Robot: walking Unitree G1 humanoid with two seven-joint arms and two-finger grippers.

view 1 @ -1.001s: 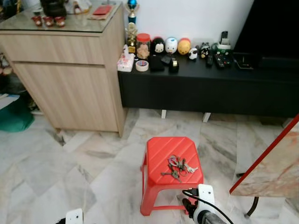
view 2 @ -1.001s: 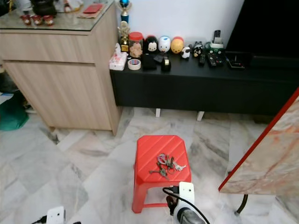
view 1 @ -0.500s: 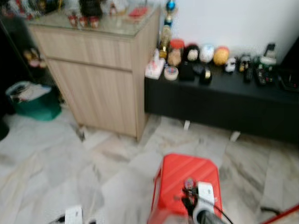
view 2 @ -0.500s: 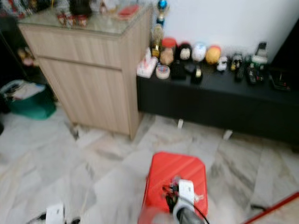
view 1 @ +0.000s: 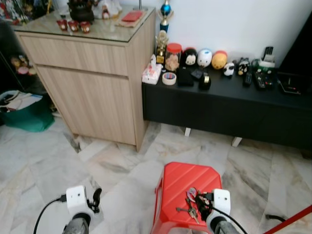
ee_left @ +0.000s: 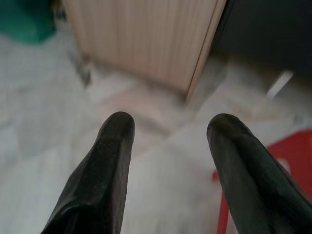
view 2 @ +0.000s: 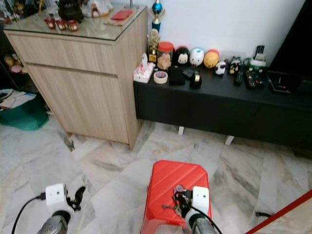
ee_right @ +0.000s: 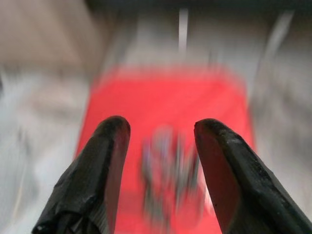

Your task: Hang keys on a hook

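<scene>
keys (view 1: 189,202) | on red stool (view 1: 180,187) | marble floor (view 1: 48,161) | wooden cabinet (view 1: 92,87)

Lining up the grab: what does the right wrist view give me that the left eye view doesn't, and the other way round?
Right wrist view: the open right gripper framing the keys, though blurred. Left eye view: the wooden cabinet, the black console with its figurines, and the left gripper high over the floor. Both show the keys lying on the red stool.
</scene>
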